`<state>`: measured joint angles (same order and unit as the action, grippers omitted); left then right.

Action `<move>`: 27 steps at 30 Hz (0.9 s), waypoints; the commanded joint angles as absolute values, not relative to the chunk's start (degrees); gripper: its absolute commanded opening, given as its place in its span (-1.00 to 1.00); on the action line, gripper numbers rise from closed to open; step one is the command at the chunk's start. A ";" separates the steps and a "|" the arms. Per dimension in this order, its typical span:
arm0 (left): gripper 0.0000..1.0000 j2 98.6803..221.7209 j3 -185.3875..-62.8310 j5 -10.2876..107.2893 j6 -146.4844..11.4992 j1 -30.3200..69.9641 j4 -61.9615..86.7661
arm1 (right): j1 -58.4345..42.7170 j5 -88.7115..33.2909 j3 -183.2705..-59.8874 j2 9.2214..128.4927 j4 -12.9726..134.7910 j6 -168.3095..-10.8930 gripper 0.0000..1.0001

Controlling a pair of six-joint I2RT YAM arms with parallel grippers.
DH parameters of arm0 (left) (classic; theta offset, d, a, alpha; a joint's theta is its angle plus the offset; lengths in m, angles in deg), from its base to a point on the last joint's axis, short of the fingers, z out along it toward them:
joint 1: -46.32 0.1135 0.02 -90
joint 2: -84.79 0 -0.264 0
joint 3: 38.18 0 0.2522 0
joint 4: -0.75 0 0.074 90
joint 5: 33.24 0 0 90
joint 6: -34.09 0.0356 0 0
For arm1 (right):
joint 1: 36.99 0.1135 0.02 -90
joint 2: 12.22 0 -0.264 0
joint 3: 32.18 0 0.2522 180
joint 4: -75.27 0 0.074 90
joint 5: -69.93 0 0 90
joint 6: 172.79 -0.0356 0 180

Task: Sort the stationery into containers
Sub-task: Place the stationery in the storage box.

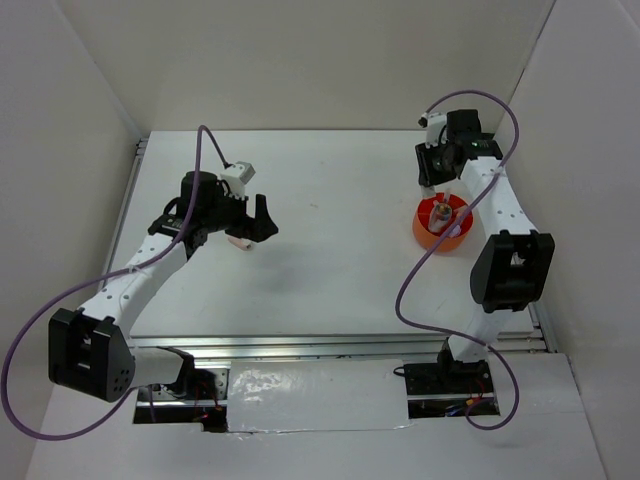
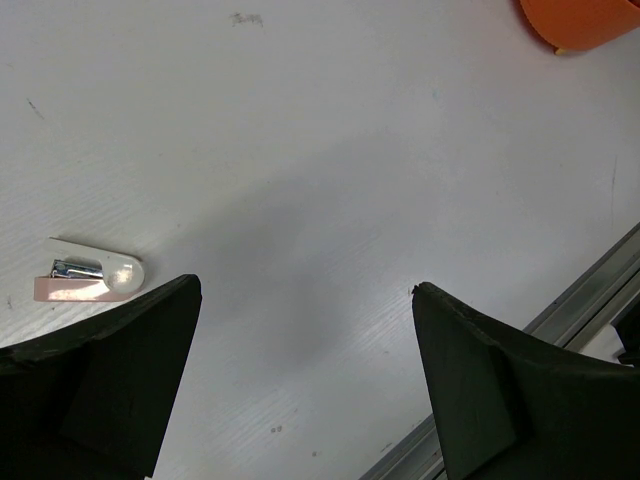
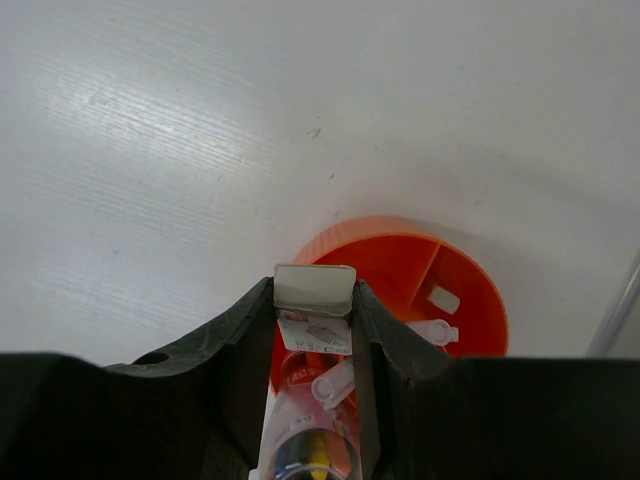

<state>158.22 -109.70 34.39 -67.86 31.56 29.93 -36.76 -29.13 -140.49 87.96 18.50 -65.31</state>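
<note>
A small pink and white clip-like item [image 2: 90, 280] lies on the white table, just left of my left gripper's left finger; in the top view it [image 1: 240, 243] lies just under that gripper. My left gripper [image 2: 303, 287] [image 1: 262, 220] is open and empty above bare table. My right gripper [image 3: 314, 300] [image 1: 437, 195] is shut on a white-topped clear packet [image 3: 314, 287] with a printed label, held over the far rim of the round orange tub [image 3: 400, 230] [image 1: 443, 235]. The tub holds a small white block [image 3: 443, 298] and clear tube-like pieces [image 3: 335, 380]. Its edge also shows in the left wrist view [image 2: 585, 20].
An aluminium rail [image 2: 580, 300] runs along the table's edge near the left gripper, and another rail [image 3: 622, 305] runs right of the tub. White walls enclose the table on three sides. Purple cables loop off both arms.
</note>
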 commanded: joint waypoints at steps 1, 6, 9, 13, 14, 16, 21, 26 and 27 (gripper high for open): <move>0.99 158.71 -112.32 33.30 -66.55 31.82 28.13 | -38.46 -32.98 -144.12 89.37 20.20 -64.33 -0.88; 0.99 159.06 -112.67 33.47 -66.46 31.82 28.30 | -39.01 -33.26 -144.47 90.87 19.58 -63.19 -0.85; 0.99 159.06 -112.59 33.56 -66.46 31.91 28.30 | -39.27 -32.11 -144.03 91.14 19.93 -62.14 -0.84; 0.99 159.15 -112.41 33.30 -66.64 31.91 28.13 | -39.36 -31.23 -143.15 91.40 20.11 -60.29 -0.74; 0.99 159.24 -112.58 33.30 -66.64 31.91 28.13 | -39.53 -31.32 -143.33 91.66 19.59 -60.03 -0.72; 0.99 159.15 -112.58 33.30 -66.55 31.91 28.13 | -39.62 -31.93 -144.03 92.19 18.88 -60.02 -0.66; 0.99 159.15 -112.94 33.56 -66.20 31.82 28.65 | -39.71 -31.85 -145.78 93.86 16.95 -60.02 -0.32; 0.99 158.80 -112.85 34.26 -65.67 31.91 29.18 | -39.80 -31.41 -146.23 93.69 15.36 -60.11 0.00; 0.99 158.71 -112.85 34.26 -65.67 31.91 29.27 | -39.80 -31.32 -146.23 93.25 15.19 -60.11 0.02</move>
<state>158.97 -110.46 34.44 -67.09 31.58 29.99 -39.49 -31.45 -143.26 94.21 16.38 -60.50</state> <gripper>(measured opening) 0.993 0.494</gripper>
